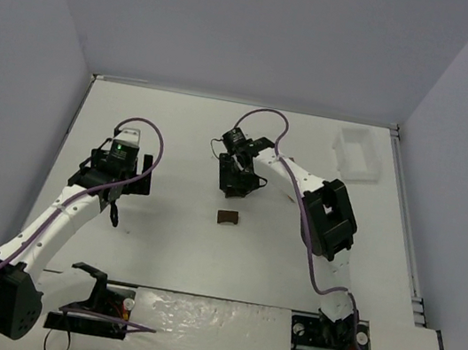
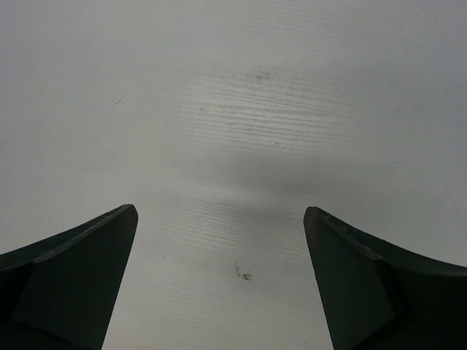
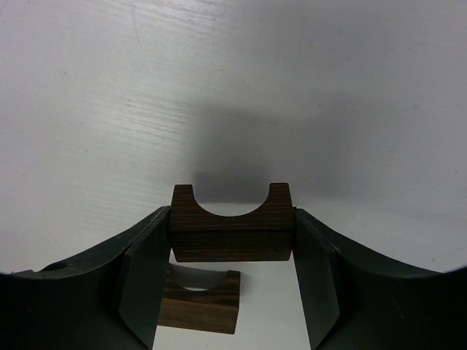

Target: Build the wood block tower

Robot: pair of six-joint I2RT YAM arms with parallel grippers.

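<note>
Right gripper [image 3: 232, 219] holds a dark notched block [image 3: 232, 239] off the table [image 3: 109, 109].
Its jaws clamp the block's two ends. A second notched block [image 3: 201, 308] lies on the table below, apart from it. The left gripper [image 2: 219, 219] gapes wide, holding nothing.

A white rectangular open tray [image 1: 344, 149] is seen well off to the right of the right claw [image 1: 232, 188] and somewhat beyond it, near the far right corner. A white, faintly wood-grained tabletop [image 1: 160, 243] is spread beneath that claw and is enclosed by plain pale grey walls [image 1: 259, 26] beyond it and on either side.
</note>
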